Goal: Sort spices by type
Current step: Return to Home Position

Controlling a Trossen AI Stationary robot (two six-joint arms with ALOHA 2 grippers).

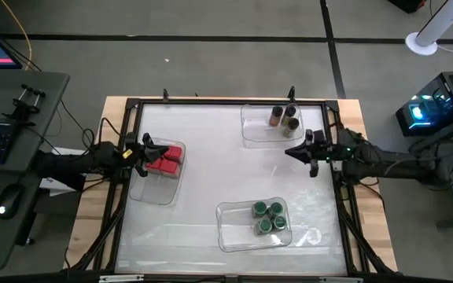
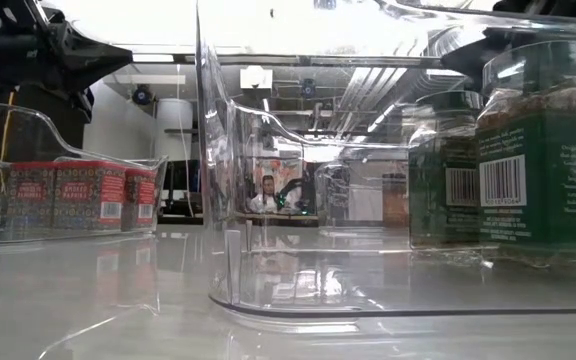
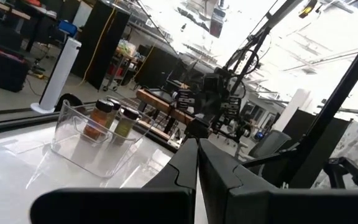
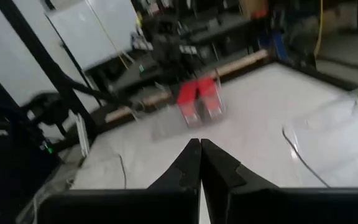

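**High view:** red spice boxes (image 1: 166, 159) lie in a clear bin (image 1: 149, 189) under the left gripper (image 1: 163, 150). Green-lidded jars (image 1: 267, 218) and brown jars (image 1: 284, 118) stand grouped apart, with the right gripper (image 1: 290, 152) near the latter. A low pull-back could snag the bin's rim.

**Low view:** adds the jars' labels (image 2: 503, 180).

**Wrist views:** both grippers are clenched and empty, apparently touching nothing.

The right gripper (image 4: 200, 144) has its two dark fingers pressed tip to tip above the white table (image 4: 260, 106). Well across it, blurred, red spice boxes (image 4: 199, 98) stand together in a clear tray (image 4: 166, 127). A second clear tray (image 4: 353, 134) curves nearer by.
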